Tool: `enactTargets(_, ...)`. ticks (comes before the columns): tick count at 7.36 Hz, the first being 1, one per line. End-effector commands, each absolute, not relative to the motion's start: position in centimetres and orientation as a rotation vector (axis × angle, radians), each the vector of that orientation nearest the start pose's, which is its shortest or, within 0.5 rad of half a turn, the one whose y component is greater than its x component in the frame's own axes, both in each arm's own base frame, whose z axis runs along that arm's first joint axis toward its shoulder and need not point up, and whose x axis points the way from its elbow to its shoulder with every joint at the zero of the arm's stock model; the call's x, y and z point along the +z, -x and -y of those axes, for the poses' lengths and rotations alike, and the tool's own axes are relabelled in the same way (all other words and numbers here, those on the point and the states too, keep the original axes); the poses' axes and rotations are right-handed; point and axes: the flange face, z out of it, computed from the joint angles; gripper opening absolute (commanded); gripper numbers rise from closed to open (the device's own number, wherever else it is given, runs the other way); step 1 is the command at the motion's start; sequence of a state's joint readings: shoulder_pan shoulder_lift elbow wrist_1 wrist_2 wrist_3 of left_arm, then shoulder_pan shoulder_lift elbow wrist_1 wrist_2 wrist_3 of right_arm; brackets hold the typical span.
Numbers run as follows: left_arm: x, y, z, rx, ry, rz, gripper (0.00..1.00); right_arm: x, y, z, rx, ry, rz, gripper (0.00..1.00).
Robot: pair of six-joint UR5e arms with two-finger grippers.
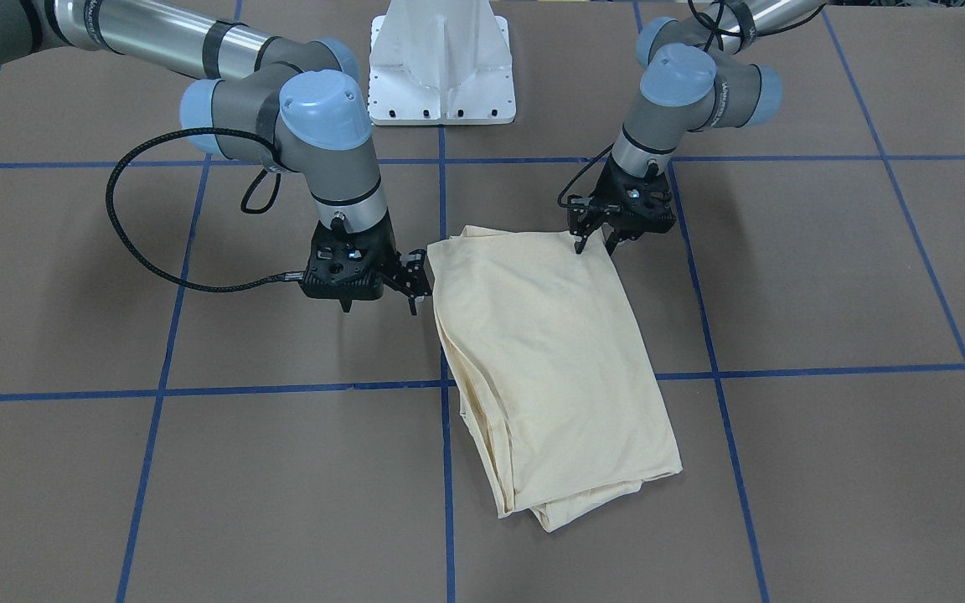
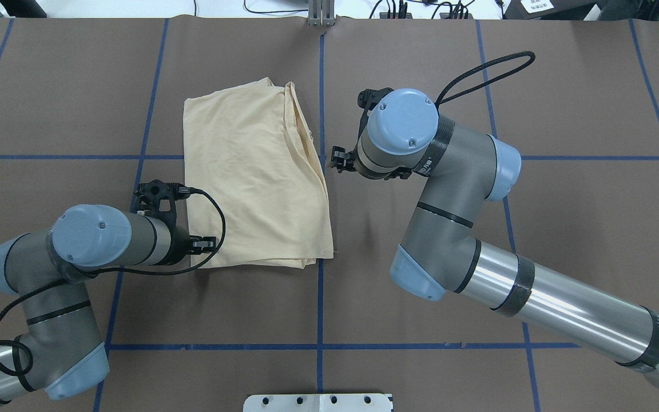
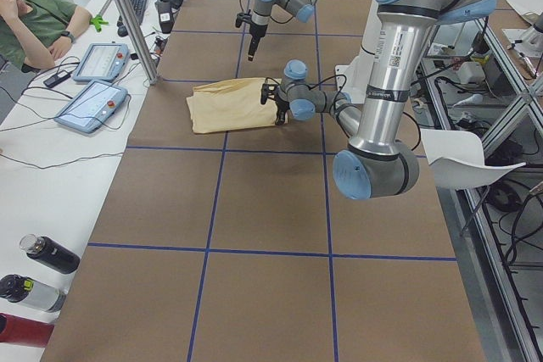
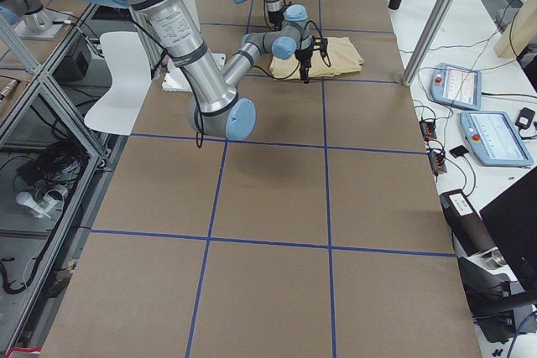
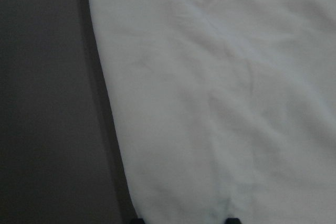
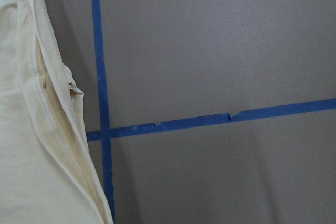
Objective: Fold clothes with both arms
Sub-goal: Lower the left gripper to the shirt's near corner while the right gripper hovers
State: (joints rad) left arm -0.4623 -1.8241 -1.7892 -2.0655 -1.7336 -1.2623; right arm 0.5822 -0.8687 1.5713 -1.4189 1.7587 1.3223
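The cream-yellow T-shirt (image 1: 545, 360) lies folded into a long rectangle in the middle of the table, plain side up, and its print is hidden. It also shows in the overhead view (image 2: 252, 177). My left gripper (image 1: 596, 243) hangs low over the shirt's corner nearest the robot with its fingers apart. The left wrist view shows cloth (image 5: 220, 93) filling most of the frame and two fingertips (image 5: 231, 220) at the bottom edge. My right gripper (image 1: 380, 306) is open and sits just beside the shirt's other near corner, off the cloth. The right wrist view shows the shirt's layered edge (image 6: 37, 129).
The white pedestal base (image 1: 442, 67) stands behind the shirt. Blue tape lines (image 1: 281, 389) cross the brown table. Two teach pendants (image 3: 93, 82) and an operator (image 3: 38, 19) are at the far side. Bottles (image 3: 42, 269) lie at the left end.
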Motion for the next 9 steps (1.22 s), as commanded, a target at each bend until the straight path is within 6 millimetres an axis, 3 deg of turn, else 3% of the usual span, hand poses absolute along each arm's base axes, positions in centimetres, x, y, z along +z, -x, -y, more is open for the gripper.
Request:
enactTargets(1, 36.5, -47.8, 36.7, -0.053, -0.217, -0.955, 0.55, 22.4, 53.4, 48.7, 0.23, -0.182, 0.851, 0.99)
enactTargets(5, 36.6, -48.1, 36.3, -0.043, -0.202, -0.958, 0.55, 22.7, 53.5, 48.5, 0.228, -0.179, 0.847, 0.99)
enactTargets(7, 36.7, -48.2, 36.1, -0.043, -0.196, -0.955, 0.31, 22.7, 53.7, 48.4, 0.227, -0.177, 0.847, 0.99)
enactTargets(8, 36.8, -48.2, 36.1, -0.047, -0.196, -0.955, 0.02, 22.7, 54.0, 48.0, 0.224, -0.173, 0.85, 0.99)
enactTargets(9, 36.8, -48.2, 36.1, -0.047, -0.194, -0.951, 0.0, 22.7, 54.8, 47.1, 0.242, -0.154, 0.859, 1.0)
